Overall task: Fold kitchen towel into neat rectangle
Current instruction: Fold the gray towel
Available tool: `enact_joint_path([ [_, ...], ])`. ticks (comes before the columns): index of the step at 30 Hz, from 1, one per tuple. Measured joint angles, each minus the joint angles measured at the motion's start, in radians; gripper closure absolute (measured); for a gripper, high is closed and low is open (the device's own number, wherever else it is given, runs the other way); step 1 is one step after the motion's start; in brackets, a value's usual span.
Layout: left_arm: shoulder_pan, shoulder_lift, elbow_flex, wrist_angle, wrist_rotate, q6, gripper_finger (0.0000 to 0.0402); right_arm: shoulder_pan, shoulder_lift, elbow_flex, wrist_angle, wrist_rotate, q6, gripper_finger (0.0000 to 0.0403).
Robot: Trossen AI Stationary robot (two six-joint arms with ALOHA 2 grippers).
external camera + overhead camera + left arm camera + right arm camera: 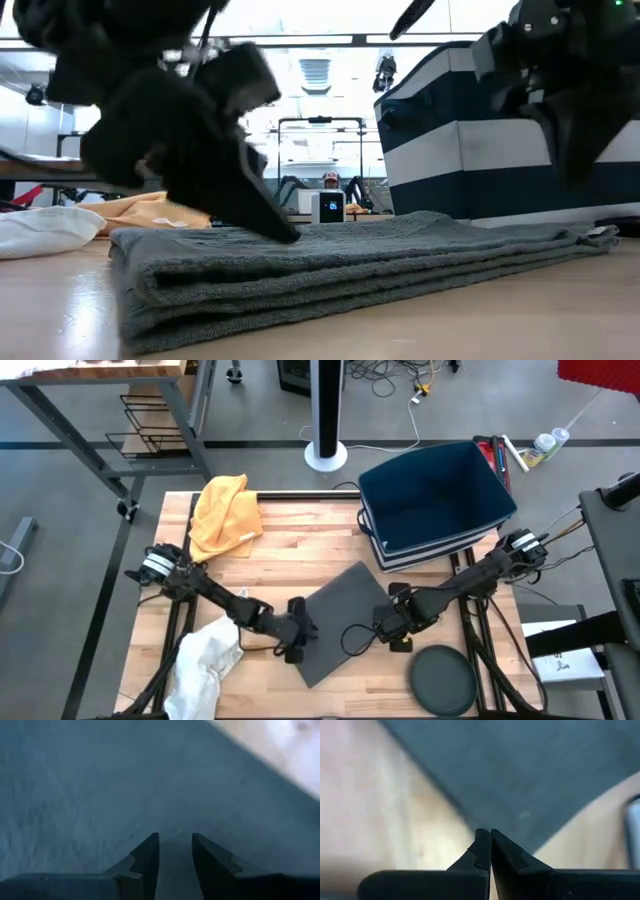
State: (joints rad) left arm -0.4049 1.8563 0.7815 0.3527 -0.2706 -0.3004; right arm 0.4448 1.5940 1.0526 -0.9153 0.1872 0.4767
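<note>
- Folded in layers, the grey kitchen towel (330,265) lay nearest the low camera, at the table's (300,530) middle.
- The left gripper (298,628) was moving just over the towel's left part, fingers (147,857) slightly parted with nothing between them.
- The right gripper (392,626) sat at the towel's right edge, fingers (482,850) pressed together, gripping nothing.
- A navy striped bin (436,500) stood behind, its inside bare.
- A yellow cloth (226,512) and a white cloth (203,660) lay on the left.
</note>
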Motion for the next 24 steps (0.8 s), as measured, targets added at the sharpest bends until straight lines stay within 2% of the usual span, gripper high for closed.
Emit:
enact_joint_path([
  [2, 0.000, 0.001, -0.044, 0.056, -0.003, -0.016, 0.0301, -0.009, 0.000, -0.024, 0.024, 0.072, -0.023, 0.0403],
  [5, -0.003, 0.000, -0.098, 0.142, -0.001, -0.048, 0.0306, -0.036, 0.022, -0.078, 0.056, 0.079, -0.028, 0.0403],
  [12, -0.003, -0.002, -0.166, 0.215, -0.017, -0.106, 0.0305, -0.036, 0.055, -0.120, 0.062, -0.092, -0.002, 0.0403],
  [18, -0.003, -0.002, -0.172, 0.214, -0.020, -0.105, 0.0307, -0.002, 0.008, -0.059, 0.059, -0.120, -0.017, 0.0403],
  [21, -0.003, -0.001, -0.172, 0.214, -0.023, -0.103, 0.0307, 0.004, -0.016, -0.037, 0.076, -0.090, -0.030, 0.0403],
  [24, -0.004, 0.000, -0.168, 0.210, -0.023, -0.102, 0.0304, 0.003, -0.022, -0.046, 0.087, 0.014, -0.020, 0.0403],
])
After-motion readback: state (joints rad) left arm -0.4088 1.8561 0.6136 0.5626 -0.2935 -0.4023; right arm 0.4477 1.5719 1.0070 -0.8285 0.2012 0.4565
